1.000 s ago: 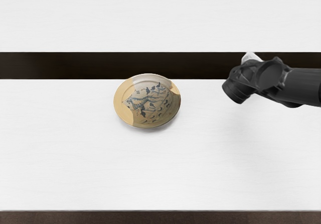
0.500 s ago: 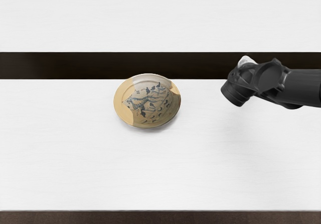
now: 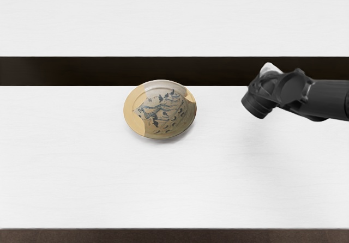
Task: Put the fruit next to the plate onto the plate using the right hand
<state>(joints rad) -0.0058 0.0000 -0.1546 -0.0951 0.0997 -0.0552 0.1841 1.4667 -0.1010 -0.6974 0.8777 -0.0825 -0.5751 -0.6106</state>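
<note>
Single head view at a downward slant over the table [image 3: 174,188], plate [image 3: 160,109] mid-frame.

The white table [image 3: 82,172] has one plate [image 3: 160,109] on it, near the back edge. The plate is tan with dark blue marks. A dark gap runs behind the table.

Glazed ceramic plate [image 3: 130,115] — glossy; white table [image 3: 163,183] matt, smooth; right arm [image 3: 327,98] matt black.

The plate [image 3: 132,111] is set on the table [image 3: 82,172]. At its 3 o'clock, well apart, the right hand [image 3: 260,95] is positioned over the table's far edge.
</note>
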